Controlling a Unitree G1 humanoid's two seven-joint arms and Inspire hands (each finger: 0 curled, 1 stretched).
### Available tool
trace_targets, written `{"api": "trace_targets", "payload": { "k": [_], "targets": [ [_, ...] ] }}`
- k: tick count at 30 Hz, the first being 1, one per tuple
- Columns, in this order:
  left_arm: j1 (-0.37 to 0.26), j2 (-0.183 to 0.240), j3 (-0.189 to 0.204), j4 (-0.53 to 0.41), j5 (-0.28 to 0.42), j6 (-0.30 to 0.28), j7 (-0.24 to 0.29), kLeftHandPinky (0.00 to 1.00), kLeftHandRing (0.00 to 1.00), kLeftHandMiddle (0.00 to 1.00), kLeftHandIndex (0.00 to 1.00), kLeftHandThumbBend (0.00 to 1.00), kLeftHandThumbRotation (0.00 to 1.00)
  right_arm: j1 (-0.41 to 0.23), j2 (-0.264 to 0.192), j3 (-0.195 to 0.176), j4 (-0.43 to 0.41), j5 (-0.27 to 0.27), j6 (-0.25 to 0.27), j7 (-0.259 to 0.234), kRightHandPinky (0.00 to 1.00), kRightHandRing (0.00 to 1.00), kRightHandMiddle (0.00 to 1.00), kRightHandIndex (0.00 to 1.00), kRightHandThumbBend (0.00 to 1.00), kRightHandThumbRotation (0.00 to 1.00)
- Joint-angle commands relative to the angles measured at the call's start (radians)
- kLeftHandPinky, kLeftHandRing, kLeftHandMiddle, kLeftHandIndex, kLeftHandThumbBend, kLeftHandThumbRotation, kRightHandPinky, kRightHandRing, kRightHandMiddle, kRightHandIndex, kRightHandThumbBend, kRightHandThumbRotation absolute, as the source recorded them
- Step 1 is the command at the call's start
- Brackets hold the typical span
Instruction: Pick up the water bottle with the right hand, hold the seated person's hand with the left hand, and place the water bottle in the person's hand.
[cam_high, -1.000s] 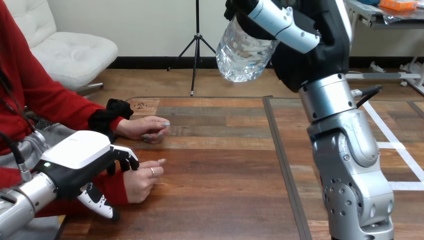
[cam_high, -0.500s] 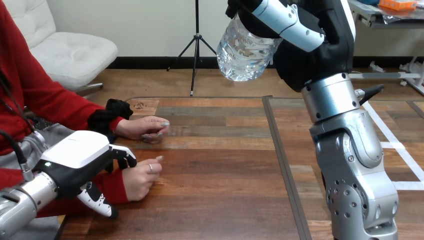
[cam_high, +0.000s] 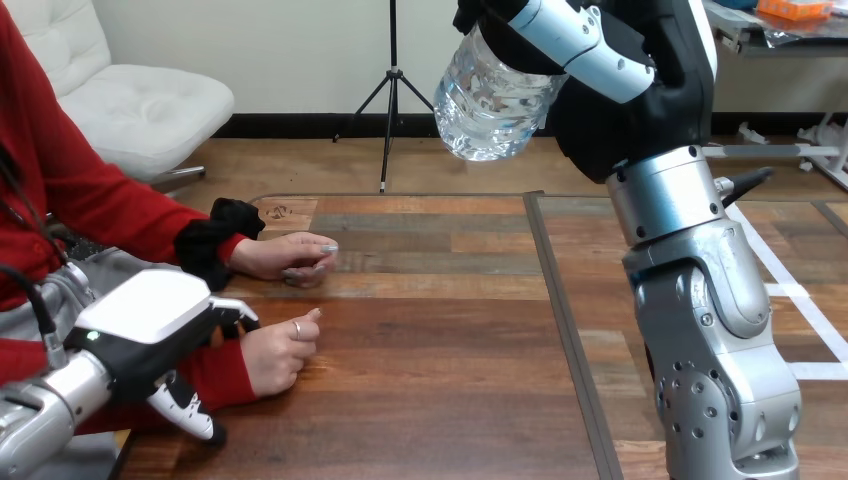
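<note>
One arm comes in at 7 o'clock. It ends in the left hand (cam_high: 150, 330), which sits low over the table (cam_high: 440, 400) with its white back upward. It lies over the red-sleeved wrist (cam_high: 215, 370) of the person's nearer hand (cam_high: 280, 350). Whether it grips that wrist cannot be told. The nearer hand rests loosely curled on the wood, pointing toward 3 o'clock. Just beyond it, toward 12 o'clock, the person's farther hand (cam_high: 290, 256) lies on the table and also points toward 3 o'clock.

Farther off, the right arm rises steeply from 5 o'clock. At its top, the right hand (cam_high: 620, 110) is clasped around the water bottle (cam_high: 490, 100), and a finger (cam_high: 575, 40) is wrapped across the bottle's upper part. The bottle is clear, and what it contains cannot be made out. It hangs in the air well above the table, toward 1 o'clock from the person's hands. Its long axis is tilted, with the rounded base at 7 o'clock and the upper end at 1 o'clock, hidden by the hand. The bottle juts out at 9 o'clock from the palm.
</note>
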Motion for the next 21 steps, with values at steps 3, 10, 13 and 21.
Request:
{"api": "trace_targets", "payload": {
  "k": [3,10,13,21],
  "targets": [
    [-0.013,-0.009,-0.044,0.059,0.029,0.033,0.019,0.62,0.69,0.75,0.77,1.0,0.23,-0.022,-0.013,-0.016,-0.055,0.028,0.001,0.009,0.25,0.32,0.4,0.41,0.75,0.0],
    [-0.016,-0.018,-0.045,0.057,0.027,0.053,0.041,0.63,0.7,0.77,0.79,1.0,0.23,-0.022,-0.017,-0.019,-0.052,0.034,-0.003,0.017,0.25,0.31,0.4,0.41,0.74,0.0],
    [-0.018,-0.022,-0.043,0.06,0.019,0.054,0.048,0.64,0.71,0.77,0.79,1.0,0.23,-0.022,-0.019,-0.021,-0.052,0.038,-0.003,0.019,0.25,0.31,0.39,0.41,0.74,0.0],
    [-0.036,-0.029,-0.054,0.089,0.024,0.062,0.083,0.66,0.71,0.78,0.8,1.0,0.25,-0.02,-0.026,-0.017,-0.051,0.031,-0.01,0.016,0.25,0.31,0.39,0.41,0.73,0.0]
  ]
}}
